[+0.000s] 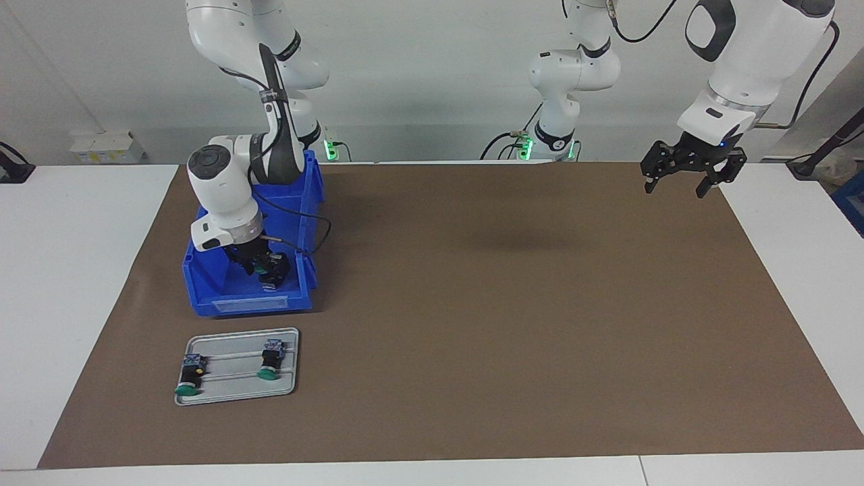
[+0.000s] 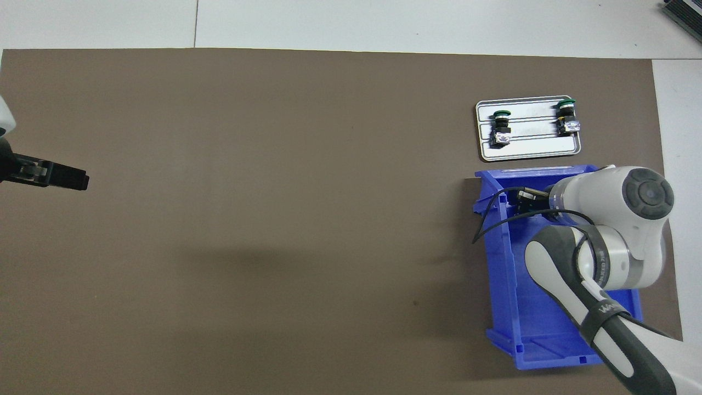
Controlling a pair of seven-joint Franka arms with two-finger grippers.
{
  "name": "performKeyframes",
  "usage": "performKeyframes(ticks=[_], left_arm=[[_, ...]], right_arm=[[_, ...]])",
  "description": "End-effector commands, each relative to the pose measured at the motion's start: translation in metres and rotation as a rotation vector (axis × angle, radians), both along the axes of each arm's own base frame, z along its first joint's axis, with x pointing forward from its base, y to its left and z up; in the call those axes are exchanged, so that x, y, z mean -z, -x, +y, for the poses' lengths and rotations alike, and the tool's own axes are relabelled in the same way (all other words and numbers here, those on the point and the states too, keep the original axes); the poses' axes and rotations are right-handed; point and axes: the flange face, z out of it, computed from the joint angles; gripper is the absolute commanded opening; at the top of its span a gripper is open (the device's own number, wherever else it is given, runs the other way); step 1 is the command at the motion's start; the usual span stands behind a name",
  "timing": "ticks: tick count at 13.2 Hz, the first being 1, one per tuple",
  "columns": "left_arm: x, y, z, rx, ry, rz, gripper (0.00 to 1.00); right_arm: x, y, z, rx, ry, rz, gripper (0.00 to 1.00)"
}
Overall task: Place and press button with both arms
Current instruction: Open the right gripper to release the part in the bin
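The right gripper (image 1: 268, 268) reached down inside a glossy blue plastic bin (image 1: 223, 290), an open-topped rectangular box at the right arm's end of the brown matte mat (image 1: 506, 324). A trace of green showed between its fingers, but whether the jaws pinched anything could not be told.

Farther from the robots than the bin and those jaws lay a flat silver metal tray (image 1: 233, 378) with rounded corners and two thin rails. Two buttons rested on it, well apart: one button (image 1: 271, 361) and another button (image 1: 190, 375), each a short black cylinder with a round green cap and a grey-blue block end. Their long axes ran across the rails, caps pointing away from the robots.

The left gripper (image 1: 677, 182) waited, hanging over the mat's edge at the left arm's end, jaws spread and empty.
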Motion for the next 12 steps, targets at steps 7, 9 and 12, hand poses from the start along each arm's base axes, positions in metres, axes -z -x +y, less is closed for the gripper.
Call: performKeyframes(ticks=[7,9,12], left_arm=[[-0.001,0.009,0.003,-0.006,-0.011,-0.009,1.0],[-0.001,0.009,0.004,-0.009,-0.011,-0.009,1.0],[-0.001,0.009,0.004,-0.007,-0.011,-0.009,1.0]], right_arm=[[-0.217,-0.032,-0.003,-0.047,0.033,0.053,0.85],[-0.247,-0.027,0.001,-0.083,0.025,0.069,0.85],[-0.287,-0.023,0.001,-0.172,0.015,0.086,0.87]])
